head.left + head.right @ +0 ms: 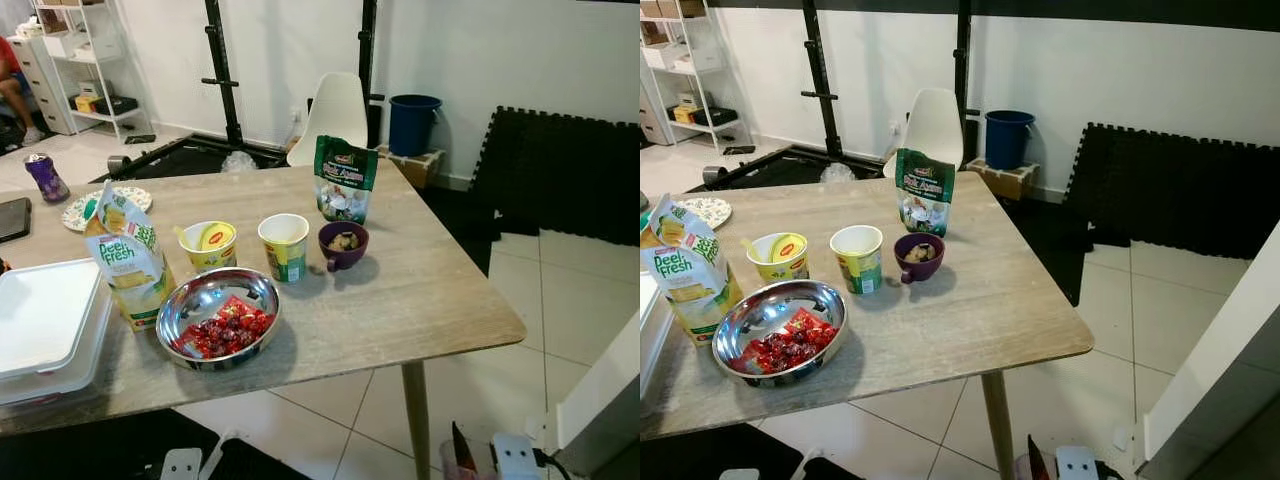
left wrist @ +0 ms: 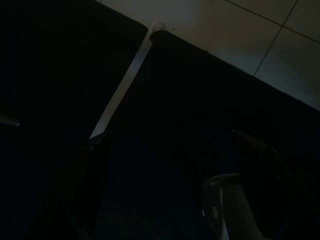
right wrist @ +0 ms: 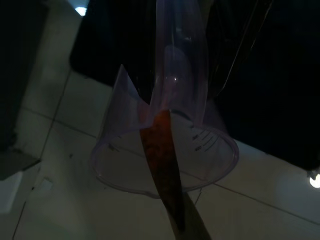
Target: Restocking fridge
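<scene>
A pale wooden table (image 1: pixel 420 290) stood before the robot, carrying the food to be put away. Near its front edge sat one round steel bowl (image 1: pixel 218 317) of red fruit, with one yellow-and-green Peel Fresh carton (image 1: pixel 128 256) just left of it. Behind the bowl stood two yellow paper cups: a lidded one (image 1: pixel 208 245) and an open one (image 1: pixel 284 246). Right of those was one small purple mug (image 1: pixel 343 245), and farther back one upright green snack pouch (image 1: pixel 345 178). One white plastic lidded box (image 1: pixel 45 325) lay at the near left.

The right gripper (image 3: pixel 165 150) hung low beside the table, closed on a clear plastic measuring jug (image 3: pixel 165 150). The left gripper (image 2: pixel 170 185) hung in shadow over dark matting, fingers spread and holding nothing.
</scene>
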